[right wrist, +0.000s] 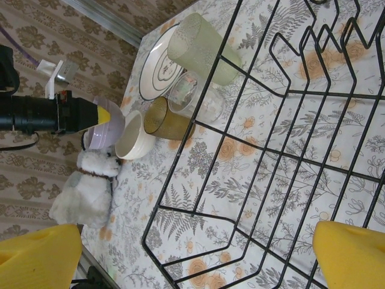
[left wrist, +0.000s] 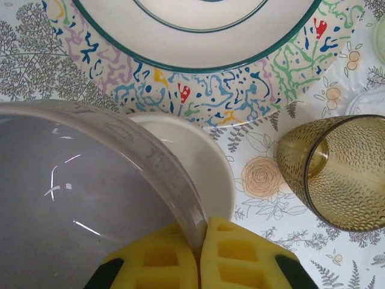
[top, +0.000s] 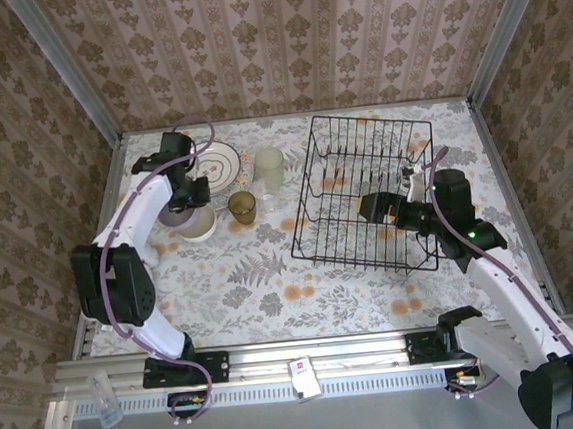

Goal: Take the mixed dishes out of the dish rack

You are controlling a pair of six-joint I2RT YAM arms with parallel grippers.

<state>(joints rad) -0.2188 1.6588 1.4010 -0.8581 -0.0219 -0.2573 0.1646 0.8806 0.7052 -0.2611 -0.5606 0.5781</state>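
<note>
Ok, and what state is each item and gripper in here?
left gripper: shut on rim of lavender bowl
lavender bowl: held by its rim
cream bowl: upright, empty
floral plate: flat, face up
brown cup: upright, empty
pale green glass: upright
dish rack: no dishes in it
right gripper: open, empty, above dish rack

Overhead camera looks down from the near edge. Left wrist sits close above the floral plate (left wrist: 198, 90); right wrist views it from farther right.
</note>
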